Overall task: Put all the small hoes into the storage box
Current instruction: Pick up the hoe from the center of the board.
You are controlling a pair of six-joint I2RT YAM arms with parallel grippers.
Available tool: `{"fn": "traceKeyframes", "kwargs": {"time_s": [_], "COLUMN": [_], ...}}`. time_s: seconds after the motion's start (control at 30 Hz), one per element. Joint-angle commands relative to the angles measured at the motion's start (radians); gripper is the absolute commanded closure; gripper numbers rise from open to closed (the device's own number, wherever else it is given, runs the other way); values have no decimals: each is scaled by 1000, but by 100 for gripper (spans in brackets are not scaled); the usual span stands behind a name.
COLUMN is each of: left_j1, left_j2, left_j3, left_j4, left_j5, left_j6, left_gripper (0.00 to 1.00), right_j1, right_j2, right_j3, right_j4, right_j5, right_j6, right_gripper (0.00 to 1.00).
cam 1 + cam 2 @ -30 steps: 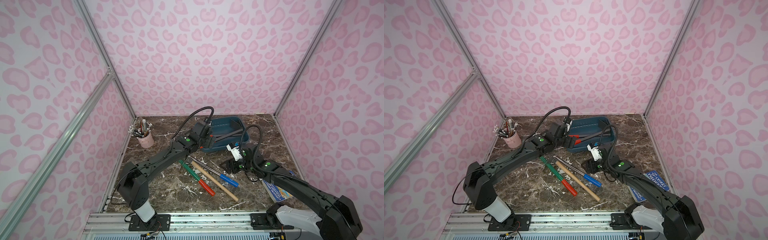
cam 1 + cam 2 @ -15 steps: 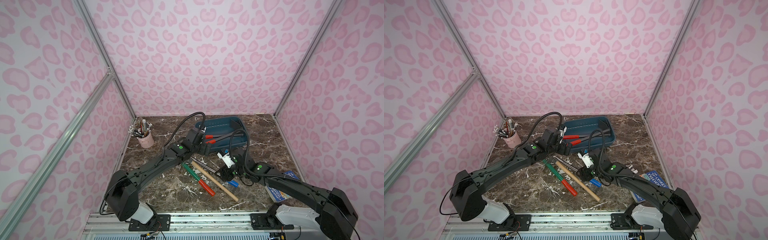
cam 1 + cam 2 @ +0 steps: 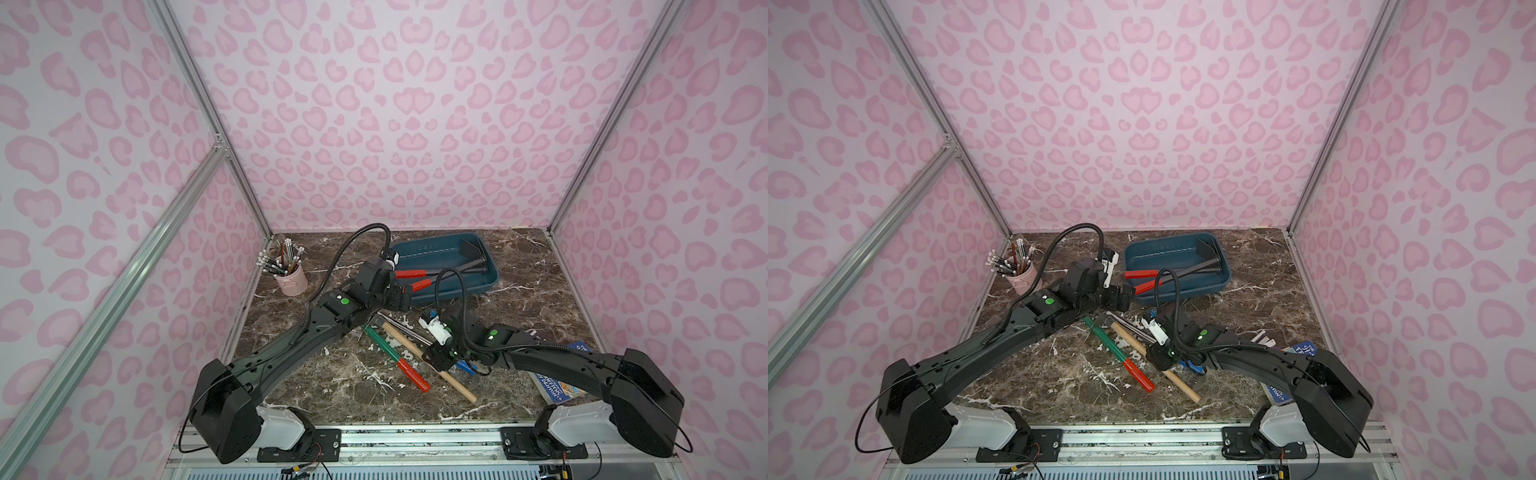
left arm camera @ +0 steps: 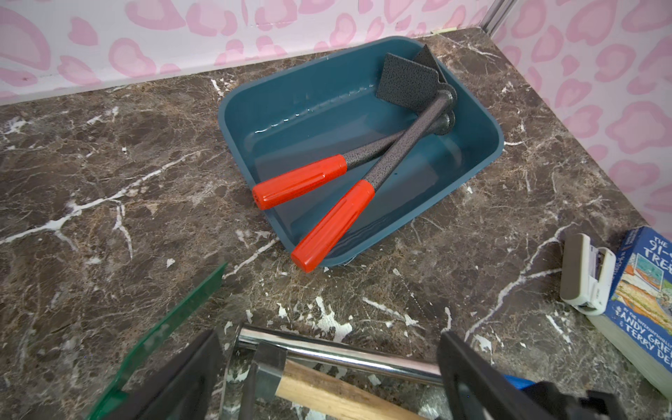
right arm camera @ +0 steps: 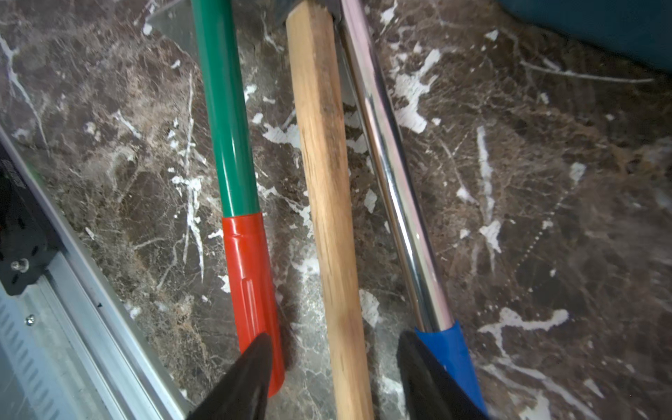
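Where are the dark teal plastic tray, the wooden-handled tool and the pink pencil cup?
dark teal plastic tray (image 4: 320, 109): left wrist view, bare floor
wooden-handled tool (image 5: 323, 182): right wrist view, mid-handle
pink pencil cup (image 3: 293, 282): in a top view, side wall

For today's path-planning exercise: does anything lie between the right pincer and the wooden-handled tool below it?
Nothing visible. The right pincer straddles the wooden handle; the green-red handle and chrome shaft lie close alongside.

A blue paperback book (image 4: 642, 291) at the four o'clock edge of the tabletop (image 4: 109, 145) shows a partly cropped cover reading "THE 91-" and "TREE", with "ANDY GRIF" and "TERRY DE" printed lower down.
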Motion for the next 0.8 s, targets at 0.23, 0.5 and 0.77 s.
{"fn": "traceKeyframes", "kwargs": {"time_s": [0.23,0.5,0.77], "left_j1": [7,28,29], "left_j2": [-36,-50,-55], "left_j3": [-1,-1,-17], "left_j4": [2,-9,0], "left_j5": [2,16,20], "left_j6": [38,41,42], "left_gripper": [4,4,4], "right_j1": [24,41,41], "right_j2": [78,146,200], "right_j3": [36,56,70], "right_j4": [28,38,67], "right_j5": [41,76,75], "right_j6": [-16,-28,-39], "right_gripper": [44,47,50]}}
